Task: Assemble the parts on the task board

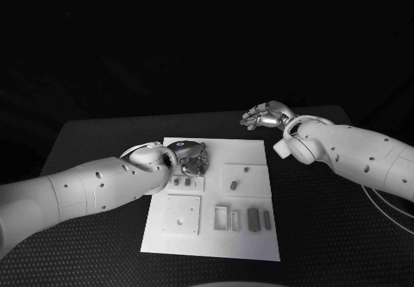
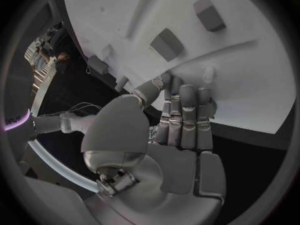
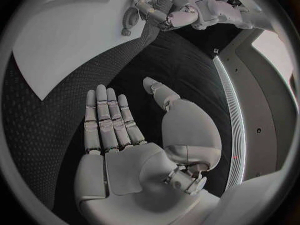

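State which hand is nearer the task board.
Left. The left hand is over the task board at its far left part; the right hand hovers beyond the board's far edge, over black table.

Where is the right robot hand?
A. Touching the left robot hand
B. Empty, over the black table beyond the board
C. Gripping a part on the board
B: the right robot hand is open with nothing in it, above the black table, off the task board.

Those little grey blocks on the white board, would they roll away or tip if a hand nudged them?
Probably not roll: the grey blocks look flat-sided and boxy. They seem small, so likely light and apt to slide on the smooth task board. The left hand hovers near others.
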Available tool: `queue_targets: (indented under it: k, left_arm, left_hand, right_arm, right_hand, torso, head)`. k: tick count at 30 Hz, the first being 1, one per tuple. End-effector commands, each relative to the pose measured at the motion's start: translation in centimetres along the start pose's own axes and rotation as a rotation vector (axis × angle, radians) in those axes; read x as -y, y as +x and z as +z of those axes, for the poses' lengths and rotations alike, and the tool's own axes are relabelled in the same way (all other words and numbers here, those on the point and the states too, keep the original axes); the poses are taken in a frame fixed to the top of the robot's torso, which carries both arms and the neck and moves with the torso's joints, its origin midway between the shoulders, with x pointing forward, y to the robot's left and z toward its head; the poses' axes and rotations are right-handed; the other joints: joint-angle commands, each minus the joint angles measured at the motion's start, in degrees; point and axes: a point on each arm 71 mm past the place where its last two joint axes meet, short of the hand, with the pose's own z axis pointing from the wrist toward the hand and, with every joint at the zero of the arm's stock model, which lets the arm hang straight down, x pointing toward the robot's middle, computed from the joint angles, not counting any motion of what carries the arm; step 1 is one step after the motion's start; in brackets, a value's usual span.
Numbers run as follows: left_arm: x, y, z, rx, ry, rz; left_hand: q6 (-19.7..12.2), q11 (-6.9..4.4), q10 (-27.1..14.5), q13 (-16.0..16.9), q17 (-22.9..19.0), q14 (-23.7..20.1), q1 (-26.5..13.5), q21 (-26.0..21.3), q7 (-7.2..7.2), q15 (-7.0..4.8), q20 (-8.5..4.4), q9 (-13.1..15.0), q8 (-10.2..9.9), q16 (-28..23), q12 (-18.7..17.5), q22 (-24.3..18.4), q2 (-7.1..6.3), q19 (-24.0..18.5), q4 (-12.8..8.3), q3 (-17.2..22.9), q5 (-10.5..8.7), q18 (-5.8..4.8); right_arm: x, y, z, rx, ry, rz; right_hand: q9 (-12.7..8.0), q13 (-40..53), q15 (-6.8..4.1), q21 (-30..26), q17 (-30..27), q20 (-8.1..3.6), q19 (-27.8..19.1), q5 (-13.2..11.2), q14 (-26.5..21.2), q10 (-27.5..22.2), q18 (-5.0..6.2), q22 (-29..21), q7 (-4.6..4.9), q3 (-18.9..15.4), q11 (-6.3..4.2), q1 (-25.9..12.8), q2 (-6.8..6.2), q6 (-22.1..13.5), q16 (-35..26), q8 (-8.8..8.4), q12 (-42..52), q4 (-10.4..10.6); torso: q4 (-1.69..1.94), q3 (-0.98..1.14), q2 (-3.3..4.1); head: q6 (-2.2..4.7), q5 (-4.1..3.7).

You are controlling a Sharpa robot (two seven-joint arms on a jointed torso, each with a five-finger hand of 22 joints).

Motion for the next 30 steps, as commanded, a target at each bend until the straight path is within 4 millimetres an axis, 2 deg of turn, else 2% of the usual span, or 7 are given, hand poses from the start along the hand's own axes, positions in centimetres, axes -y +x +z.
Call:
queue_targets:
  k: [1,14,17,18,30]
  left_arm:
    - [-0.1,0.9,-0.2,-0.021,-0.005,-0.026]
    - [-0.7,0.4,-0.6,0.050,-0.017,-0.119]
    - [-0.9,0.1,-0.7,0.074,-0.026,-0.160]
    - [-1.0,0.0,-0.8,0.078,-0.027,-0.163]
    - [-1.9,-1.4,-1.7,0.125,-0.042,-0.268]
  left_hand:
    - [0.67,-0.09,0.55,-0.06,-0.10,0.52,-0.07,0.27,0.00,-0.13,-2.34,0.21,0.20,-0.06,-0.03,1.00,0.40,0.54,-0.01,0.25,0.24,0.85]
    - [0.93,-0.21,0.93,-0.04,-0.27,0.84,-0.41,0.31,-0.11,-0.26,-2.52,0.26,0.21,-0.13,-0.19,0.97,0.38,0.84,-0.05,0.38,0.56,0.83]
    - [0.97,-0.24,1.01,-0.05,-0.30,1.00,-0.50,0.32,-0.12,-0.29,-2.59,0.26,0.18,-0.10,-0.28,0.95,0.34,0.97,-0.06,0.47,0.86,0.83]
    - [0.97,-0.25,1.04,-0.05,-0.31,1.06,-0.55,0.33,-0.12,-0.30,-2.61,0.26,0.16,-0.07,-0.32,0.95,0.30,1.01,-0.07,0.49,0.99,0.83]
    - [1.02,-0.27,1.15,-0.06,-0.34,1.24,-0.72,0.37,-0.13,-0.33,-2.69,0.26,0.11,0.00,-0.48,0.97,0.18,1.18,-0.10,0.58,1.32,0.81]
  right_arm:
    - [-0.1,0.1,0.0,-0.014,-0.009,0.004]
    - [-0.1,0.1,0.0,-0.014,-0.009,0.003]
    - [0.0,0.1,0.0,-0.013,-0.008,0.003]
    - [0.0,0.1,0.0,-0.014,-0.008,0.003]
    - [0.0,0.0,-0.1,-0.013,-0.007,0.002]
  right_hand:
    - [-0.09,0.00,0.34,-0.29,-0.07,0.06,0.26,0.39,-0.20,0.47,0.39,0.06,1.27,-0.08,-0.02,-0.28,-0.06,-0.08,-0.39,0.35,-0.35,0.27]
    - [-0.09,0.00,0.34,-0.33,-0.07,0.06,0.28,0.42,-0.20,0.48,0.39,0.10,1.24,-0.09,-0.02,-0.28,-0.04,-0.05,-0.39,0.38,-0.36,0.26]
    - [-0.10,0.00,0.34,-0.35,-0.07,0.06,0.28,0.43,-0.20,0.48,0.39,0.11,1.24,-0.09,-0.02,-0.28,-0.04,-0.05,-0.39,0.38,-0.37,0.26]
    - [-0.10,0.00,0.34,-0.35,-0.07,0.06,0.28,0.43,-0.20,0.48,0.39,0.11,1.24,-0.09,-0.02,-0.28,-0.04,-0.05,-0.39,0.38,-0.37,0.26]
    - [-0.11,0.00,0.34,-0.39,-0.07,0.06,0.29,0.43,-0.20,0.49,0.39,0.14,1.23,-0.10,-0.03,-0.28,-0.04,-0.05,-0.39,0.40,-0.38,0.26]
  torso:
    - [-0.03,0.04,-0.01]
    - [-0.02,-0.03,-0.01]
    - [0.01,-0.06,-0.01]
    - [0.01,-0.06,0.00]
    - [0.07,-0.07,0.00]
  head:
    - [0.11,0.09]
    - [0.36,0.18]
    - [0.56,-0.71]
    - [0.56,-0.73]
    - [0.76,-0.19]
